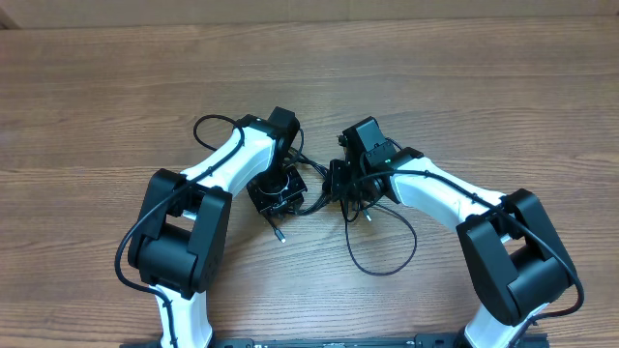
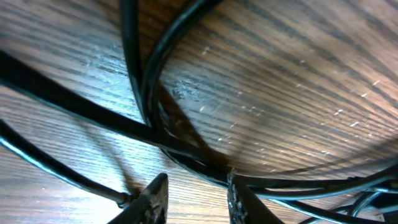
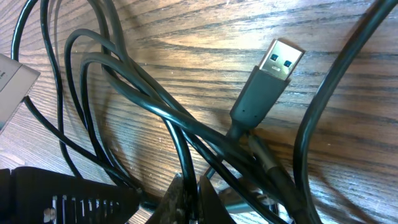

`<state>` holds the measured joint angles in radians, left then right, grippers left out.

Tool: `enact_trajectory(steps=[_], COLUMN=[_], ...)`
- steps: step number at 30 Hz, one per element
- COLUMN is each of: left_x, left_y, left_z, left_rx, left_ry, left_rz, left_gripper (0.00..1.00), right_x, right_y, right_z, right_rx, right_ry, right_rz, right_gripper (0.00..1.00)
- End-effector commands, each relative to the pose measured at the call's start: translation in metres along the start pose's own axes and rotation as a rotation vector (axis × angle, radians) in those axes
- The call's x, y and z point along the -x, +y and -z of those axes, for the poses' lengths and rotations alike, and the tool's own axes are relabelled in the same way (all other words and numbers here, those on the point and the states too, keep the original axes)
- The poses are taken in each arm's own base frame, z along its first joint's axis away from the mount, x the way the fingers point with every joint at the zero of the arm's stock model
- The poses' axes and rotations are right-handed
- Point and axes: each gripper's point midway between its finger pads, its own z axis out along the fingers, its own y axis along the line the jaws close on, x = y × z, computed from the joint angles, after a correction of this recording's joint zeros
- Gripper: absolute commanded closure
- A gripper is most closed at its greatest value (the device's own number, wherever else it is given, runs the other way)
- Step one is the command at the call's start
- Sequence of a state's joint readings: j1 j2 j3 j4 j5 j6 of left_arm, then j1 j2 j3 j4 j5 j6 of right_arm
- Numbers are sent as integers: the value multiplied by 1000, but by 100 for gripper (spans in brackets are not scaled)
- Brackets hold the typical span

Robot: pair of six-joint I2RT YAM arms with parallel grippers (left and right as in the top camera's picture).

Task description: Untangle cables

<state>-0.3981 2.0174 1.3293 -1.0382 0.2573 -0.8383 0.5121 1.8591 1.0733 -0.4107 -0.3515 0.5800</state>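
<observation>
- Item: cables [image 3: 186,127], thin black cords, several strands crossing and looped over one another; they lie on the table between the 2 grippers, with 1 loose loop trailing toward the right arm's side in the overhead view.
- Connector: 1 USB plug [image 3: 277,62], dark grey housing, metal shell with a blue insert, lying flat on the wood beside the strands.
- Markings: a pale grey flat object [image 3: 12,81] shows at the edge of the right wrist view; a faint mark on it is too small to read.
- Left gripper [image 2: 196,190]: low over the cords, its fingers [image 2: 155,199] parted, bare wood showing in the gap, several strands passing just past the tips.
- Right gripper [image 3: 193,190]: fingers closed together, strands running right up to the tips; whether 1 is pinched cannot be told.
- Surface: table [image 1: 464,87], brown wood-grain top with a slight sheen.
- Surroundings: a paler strip runs along the far edge.
</observation>
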Motion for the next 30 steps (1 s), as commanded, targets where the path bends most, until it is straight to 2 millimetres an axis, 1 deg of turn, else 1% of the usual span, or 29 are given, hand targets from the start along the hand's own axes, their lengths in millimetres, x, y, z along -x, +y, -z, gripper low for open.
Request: enact_trajectory(steps=[1, 5, 9, 12, 17, 21, 25, 30], left_x=[3, 9, 11, 11, 11, 15, 20, 19], left_y=[-9, -39, -55, -56, -56, -53, -48, -51], left_z=[-6, -1, 3, 3, 3, 2, 0, -1], left_rx=[-26, -181, -259, -259, -257, -240, -211, -211], left_ry=[3, 19, 36, 45, 47, 26, -8, -11], left_rz=[-24, -8, 51, 143, 162, 198, 288, 309], left_gripper=[67, 68, 70, 71, 76, 78, 76, 73], right_x=[0, 0, -1, -1, 0, 0, 0, 0], right_y=[-2, -2, -3, -3, -2, -3, -3, -3], right_z=[-2, -2, -2, -2, -2, -2, -2, -2], right_rx=[-4, -4, -4, -4, -4, -4, -4, -4], right_ry=[-1, -1, 0, 0, -1, -1, -1, -1], right_rz=[0, 0, 0, 0, 0, 0, 0, 0], right_gripper=[96, 96, 96, 96, 96, 96, 96, 96])
